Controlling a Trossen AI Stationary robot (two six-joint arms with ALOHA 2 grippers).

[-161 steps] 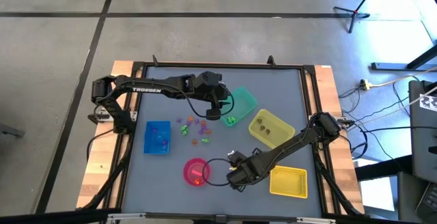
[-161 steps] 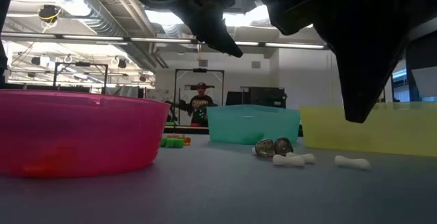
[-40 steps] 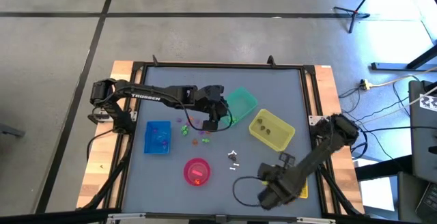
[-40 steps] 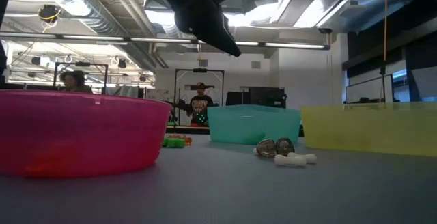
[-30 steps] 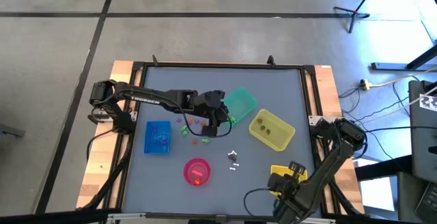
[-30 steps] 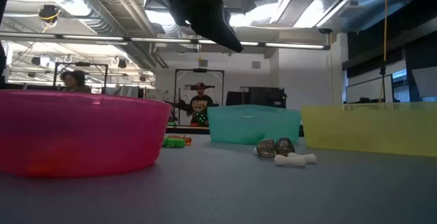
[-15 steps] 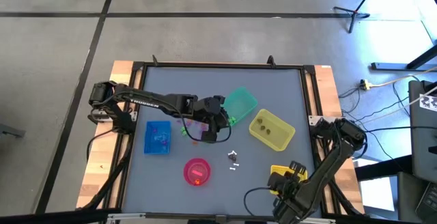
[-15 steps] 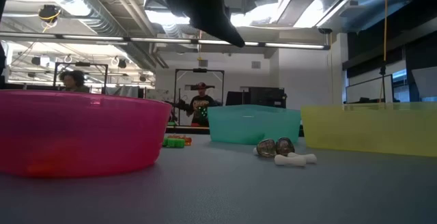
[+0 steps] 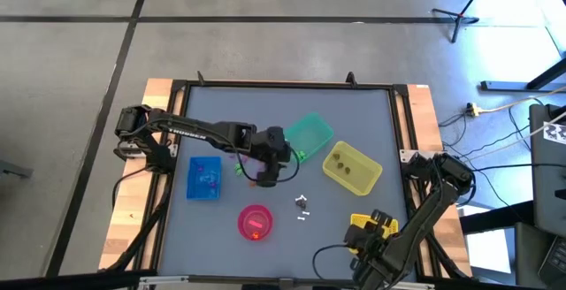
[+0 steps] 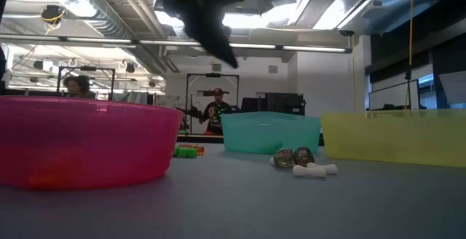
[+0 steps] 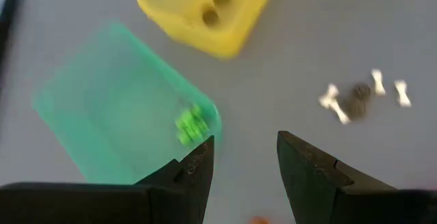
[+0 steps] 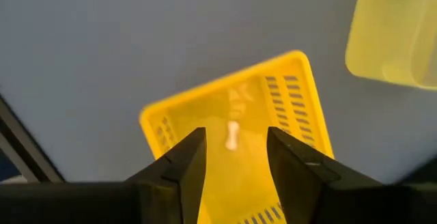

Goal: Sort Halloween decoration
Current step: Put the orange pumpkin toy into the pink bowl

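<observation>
The Halloween decoration lies scattered: small purple, orange and green trinkets near the blue bin, and white bones with a dark grey piece on the mat. Green trinkets lie in the green bin, three dark ones in the yellow bin, and one white bone in the slotted yellow basket. My left gripper hangs open above the mat beside the green bin, with nothing between its fingers. My right gripper stands open above the slotted basket at the near right, with nothing between its fingers.
A blue bin stands at the left and a pink round bowl near the front edge, something orange inside it. In the low view the bowl fills the left. People show in the room behind the table.
My left gripper has shifted a little toward the table's left and near side, away from the green bin, and has rolled and tipped further down. One white bone has gone from the mat; the other trinkets and the bins lie as before.
</observation>
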